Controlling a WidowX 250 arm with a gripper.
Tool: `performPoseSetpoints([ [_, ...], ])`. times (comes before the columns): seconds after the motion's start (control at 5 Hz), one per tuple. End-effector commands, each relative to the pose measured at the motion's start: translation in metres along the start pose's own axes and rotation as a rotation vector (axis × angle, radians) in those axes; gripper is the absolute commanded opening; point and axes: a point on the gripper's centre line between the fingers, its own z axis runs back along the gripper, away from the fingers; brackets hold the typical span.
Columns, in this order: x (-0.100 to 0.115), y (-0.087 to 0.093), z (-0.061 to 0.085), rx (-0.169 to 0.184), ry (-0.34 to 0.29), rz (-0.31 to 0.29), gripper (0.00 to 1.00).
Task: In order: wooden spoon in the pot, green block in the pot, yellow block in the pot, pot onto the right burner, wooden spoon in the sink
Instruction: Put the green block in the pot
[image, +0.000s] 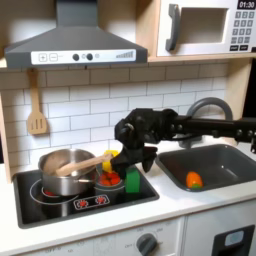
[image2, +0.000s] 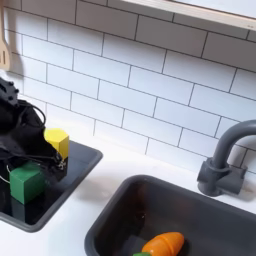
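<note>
In the first exterior view the steel pot (image: 62, 168) stands on the left ring of the black cooktop (image: 60, 205). The wooden spoon (image: 86, 163) lies in it, handle slanting out over the rim to the right. The green block (image: 132, 181) (image2: 25, 183) stands on the cooktop's right part, with the yellow block (image: 112, 155) (image2: 57, 142) just behind it. My gripper (image: 126, 166) (image2: 22, 160) is down at the green block, fingers spread and holding nothing. The right burner (image: 105, 181) shows red beside the green block.
The dark sink (image: 210, 160) (image2: 120, 215) lies right of the cooktop and holds an orange-red toy (image: 193, 180) (image2: 163, 243). A grey faucet (image2: 226, 160) rises behind it. A slotted wooden spatula (image: 36, 105) hangs on the tiled wall at left.
</note>
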Motion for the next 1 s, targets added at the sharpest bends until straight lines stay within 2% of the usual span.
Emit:
performPoseSetpoints([
  [0.0,-0.008,0.005,-0.008,0.021,0.029,-0.005,1.0],
  [0.2,-0.009,0.005,-0.01,0.025,0.029,0.004,1.0],
  [0.4,-0.012,0.003,-0.012,0.026,0.039,0.002,0.0],
  [0.6,-0.006,-0.005,-0.009,0.018,0.013,-0.015,0.0],
  [0.8,0.0,-0.015,-0.003,-0.007,-0.023,-0.023,0.0],
])
